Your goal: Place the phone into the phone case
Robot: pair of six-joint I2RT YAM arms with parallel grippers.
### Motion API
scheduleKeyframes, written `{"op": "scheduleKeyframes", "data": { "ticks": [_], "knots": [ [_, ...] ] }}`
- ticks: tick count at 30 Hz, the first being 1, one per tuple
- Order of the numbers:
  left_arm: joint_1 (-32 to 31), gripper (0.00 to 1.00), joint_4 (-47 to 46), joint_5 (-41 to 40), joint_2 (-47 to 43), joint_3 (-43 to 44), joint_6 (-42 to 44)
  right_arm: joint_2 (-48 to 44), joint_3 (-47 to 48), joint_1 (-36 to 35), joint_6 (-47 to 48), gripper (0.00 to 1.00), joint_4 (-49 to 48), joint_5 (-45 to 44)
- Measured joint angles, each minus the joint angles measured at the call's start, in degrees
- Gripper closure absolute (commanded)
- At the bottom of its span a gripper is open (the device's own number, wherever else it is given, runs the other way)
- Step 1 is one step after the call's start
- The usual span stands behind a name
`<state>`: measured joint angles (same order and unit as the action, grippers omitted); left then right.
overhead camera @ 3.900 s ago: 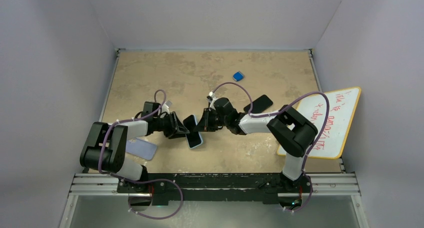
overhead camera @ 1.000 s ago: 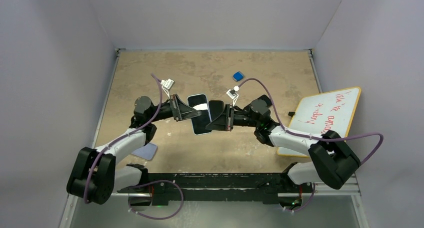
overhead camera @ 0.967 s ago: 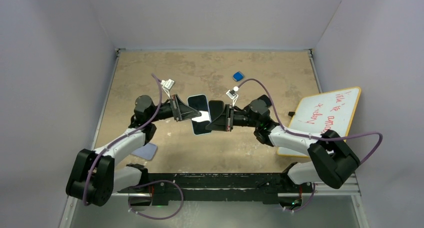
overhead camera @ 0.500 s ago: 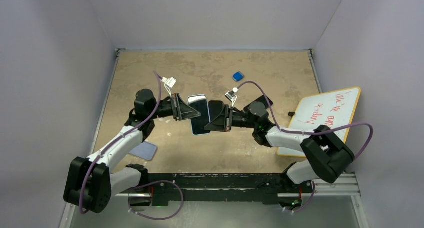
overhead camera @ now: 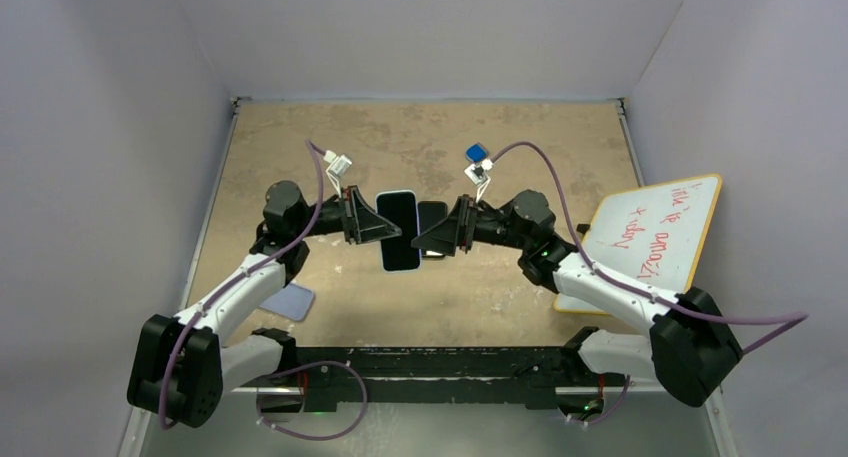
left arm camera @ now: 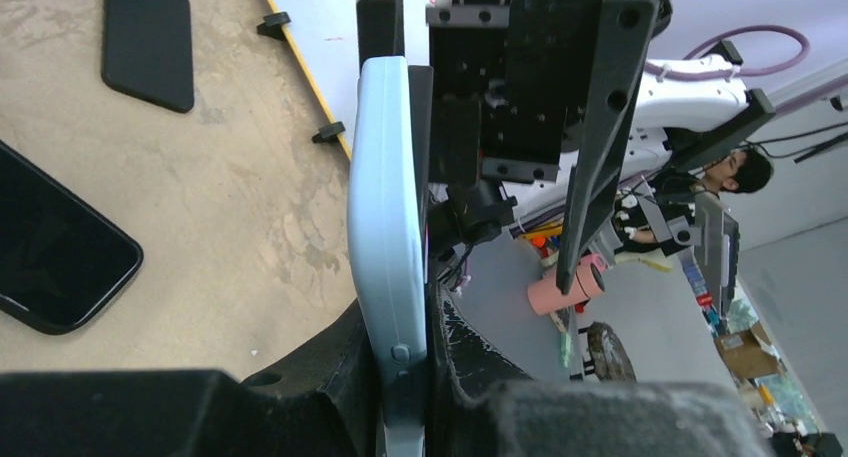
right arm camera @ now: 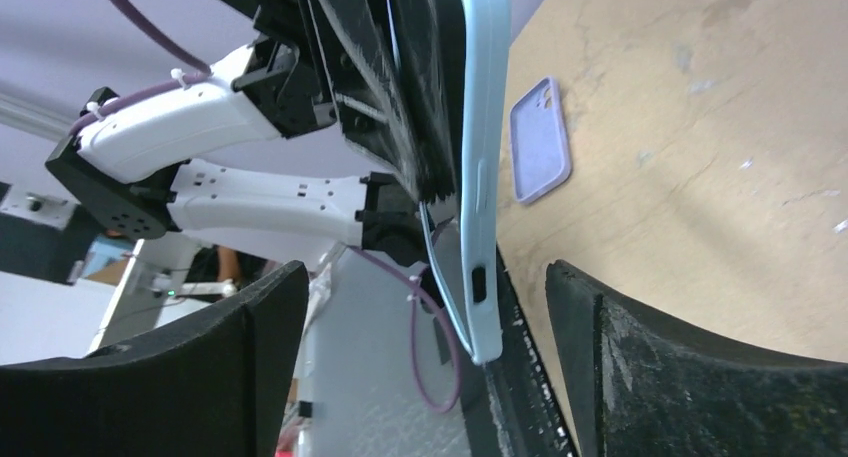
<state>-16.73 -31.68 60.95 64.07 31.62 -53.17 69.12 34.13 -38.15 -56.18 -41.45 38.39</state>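
Top external view, item entry.

**Item:** phone (overhead camera: 398,225) inside a pale blue phone case (left arm camera: 385,227). It is held in the air above the bench (overhead camera: 300,147), well apart from the whiteboard (overhead camera: 655,242) and on its left-arm side.

**Holder:** the left end effector (overhead camera: 377,227) is clamped narrow on one long edge of the case.

**Second arm:** the right end effector (overhead camera: 430,242) stands between the item and the whiteboard. Its jaws are spread wide with the case's other long edge between them, and they hold nothing.

**Seating:** the screen shows inside the blue rim. I cannot tell whether every corner is fully in.

**Handling, judged:**
- The phone is rigid and fairly dense, with a slick glass front that would crack if dropped.
- The case is light, with a pliable, grippy rim.
- It is best held across the long edges near mid-length, with the pads on the case and off the glass.
- Press at the corners to seat the lip.

**Also present:**
- A black phone (overhead camera: 432,215) lies flat on the bench under the item.
- A lilac case (overhead camera: 285,302) lies far from the whiteboard.
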Motion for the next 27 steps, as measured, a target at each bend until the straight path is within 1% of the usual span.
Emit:
{"op": "scheduleKeyframes", "data": {
  "ticks": [3,8,11,14,18,22,24,27],
  "knots": [
    [-0.74,1.0,-2.23,1.38,-0.15,-0.59,-0.85,-0.7,3.72,0.44,3.82,0.08,5.29,-1.4],
    [-2.95,1.0,-4.26,3.5,-0.26,-0.61,-1.62,-0.76,8.79,1.44,8.48,0.13,11.34,-1.29],
    [-3.28,1.0,-4.79,4.46,-0.28,-0.61,-1.75,-0.76,10.69,1.86,10.43,0.17,13.03,-0.96],
    [-3.3,1.0,-4.87,5.05,-0.28,-0.61,-1.73,-0.52,12.41,2.21,11.74,0.19,14.43,0.48],
    [-3.34,1.0,-4.87,5.6,-0.28,-0.61,-1.7,1.31,15.28,2.34,12.55,0.23,15.19,2.1],
    [-3.43,1.0,-5.05,6.14,-0.28,-0.66,-1.7,3.89,17.2,2.56,12.66,0.3,15.15,3.85],
    [-3.58,1.0,-5.05,6.25,-0.28,-0.68,-1.7,4.66,17.53,2.58,12.63,0.32,15.13,4.57],
    [-3.67,1.0,-4.57,6.34,-0.28,-0.72,-1.2,4.9,17.75,2.6,12.63,0.43,15.04,4.81]
  ]
}}
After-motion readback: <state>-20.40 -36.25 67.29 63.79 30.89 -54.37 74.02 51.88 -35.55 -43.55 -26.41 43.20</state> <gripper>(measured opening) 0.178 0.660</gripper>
